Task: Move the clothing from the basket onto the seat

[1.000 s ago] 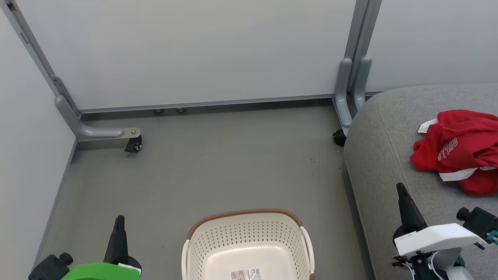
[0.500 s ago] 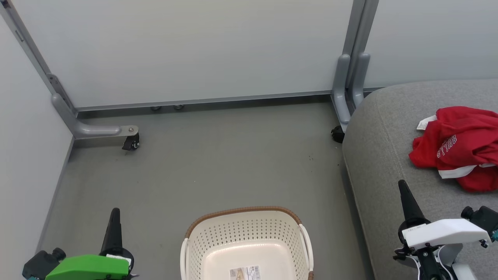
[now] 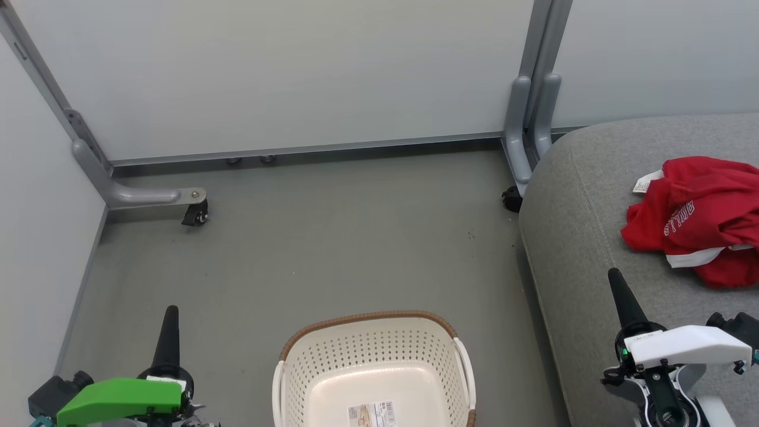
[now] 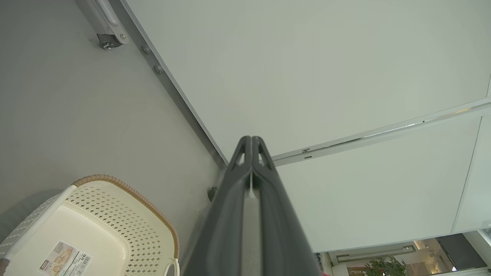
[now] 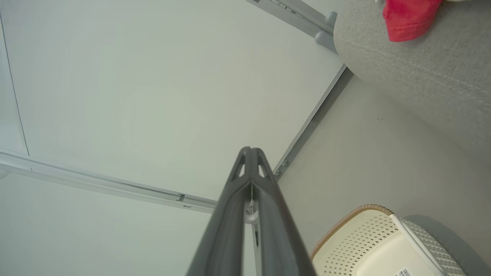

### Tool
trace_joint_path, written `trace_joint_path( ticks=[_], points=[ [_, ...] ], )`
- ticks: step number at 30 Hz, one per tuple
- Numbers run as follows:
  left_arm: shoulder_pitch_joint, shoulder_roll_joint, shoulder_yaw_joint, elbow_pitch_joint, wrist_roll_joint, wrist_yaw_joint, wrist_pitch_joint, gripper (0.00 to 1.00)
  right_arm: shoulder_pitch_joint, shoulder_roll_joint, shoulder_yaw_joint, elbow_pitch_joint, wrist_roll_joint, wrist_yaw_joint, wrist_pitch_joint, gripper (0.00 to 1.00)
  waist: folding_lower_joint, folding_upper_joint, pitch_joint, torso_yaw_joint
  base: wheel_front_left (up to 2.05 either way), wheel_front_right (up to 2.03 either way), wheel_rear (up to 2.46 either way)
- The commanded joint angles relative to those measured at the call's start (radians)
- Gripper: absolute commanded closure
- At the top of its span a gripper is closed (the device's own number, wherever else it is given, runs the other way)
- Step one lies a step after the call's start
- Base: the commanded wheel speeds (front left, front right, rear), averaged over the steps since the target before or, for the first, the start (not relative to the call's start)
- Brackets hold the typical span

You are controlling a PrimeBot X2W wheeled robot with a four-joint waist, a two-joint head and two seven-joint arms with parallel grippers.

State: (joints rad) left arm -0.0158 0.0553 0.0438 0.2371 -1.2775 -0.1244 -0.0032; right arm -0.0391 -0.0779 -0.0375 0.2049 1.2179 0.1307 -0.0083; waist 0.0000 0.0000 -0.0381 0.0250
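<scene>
A: Head view first. Where is the clothing?
B: The clothing (image 3: 699, 219) lies in a crumpled red heap on top of the seat (image 3: 581, 249), well in from its rounded left edge. White trim and a white tag show.
A: And the basket?
B: The basket (image 3: 367, 347) stands on the floor (image 3: 326, 237) just beside the seat's left edge, well apart from the clothing. A paper label (image 3: 372, 413) lies on its bottom.
A: The claws?
B: The left claw (image 3: 171, 314) hangs over the floor left of the basket, fingers pressed together, pinching nothing. The right claw (image 3: 615, 280) hangs over the seat's near left part, also pressed together. It is short of the clothing and not touching it.
A: Anything behind?
B: A pale panel (image 3: 296, 71) on a grey frame, with a caster (image 3: 193, 214) on the floor near its left corner.
A: Left wrist view?
B: The left claw's two fingers meet along their length and point at the panel. The basket sits at the lower left, brown rim toward the panel, label on its bottom.
A: Right wrist view?
B: The right claw's fingers are likewise pressed together, nothing between them. The basket shows at the lower right, on the floor. The seat takes the upper right corner, and a red fold of clothing lies on it at the top edge.
</scene>
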Motion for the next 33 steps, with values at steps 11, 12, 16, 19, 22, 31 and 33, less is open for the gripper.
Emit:
trace_joint_path(
  ticks=[11, 12, 16, 19, 22, 31, 33],
  points=[
    [-0.047, 0.009, 0.019, -0.001, -0.100, -0.007, 0.031, 1.00, -0.037, 0.003, -0.020, 0.008, 0.117, 0.000, 0.033, 1.00, 0.0000, 0.0000, 0.009, -0.006, 0.00, 0.00, 0.00],
    [-0.049, 0.009, 0.021, -0.001, -0.109, -0.008, 0.033, 1.00, -0.038, 0.003, -0.021, 0.009, 0.126, 0.000, 0.036, 1.00, 0.0000, 0.0000, 0.010, -0.006, 0.00, 0.00, 0.00],
    [-0.055, 0.009, 0.026, 0.000, -0.138, -0.008, 0.043, 1.00, -0.042, 0.005, -0.026, 0.012, 0.160, 0.000, 0.045, 1.00, 0.0000, 0.0000, 0.013, -0.008, 0.00, 0.00, 0.00],
    [-0.059, 0.009, 0.030, 0.001, -0.156, -0.008, 0.048, 1.00, -0.043, 0.006, -0.030, 0.016, 0.184, 0.000, 0.051, 1.00, 0.0000, 0.0000, 0.016, -0.010, 0.00, 0.00, 0.00],
    [-0.065, 0.008, 0.034, 0.002, -0.179, -0.007, 0.055, 1.00, -0.049, 0.008, -0.034, 0.018, 0.209, 0.000, 0.058, 1.00, 0.0000, 0.0000, 0.018, -0.011, 0.00, 0.00, 0.00],
    [-0.076, 0.008, 0.042, 0.004, -0.236, -0.008, 0.074, 1.00, -0.057, 0.011, -0.044, 0.026, 0.276, 0.000, 0.077, 1.00, 0.0000, 0.0000, 0.025, -0.015, 0.00, 0.00, 0.00],
    [-0.080, 0.008, 0.044, 0.005, -0.248, -0.008, 0.078, 1.00, -0.058, 0.012, -0.046, 0.027, 0.291, 0.000, 0.081, 1.00, 0.0000, 0.0000, 0.027, -0.016, 0.00, 0.00, 0.00]
  ],
)
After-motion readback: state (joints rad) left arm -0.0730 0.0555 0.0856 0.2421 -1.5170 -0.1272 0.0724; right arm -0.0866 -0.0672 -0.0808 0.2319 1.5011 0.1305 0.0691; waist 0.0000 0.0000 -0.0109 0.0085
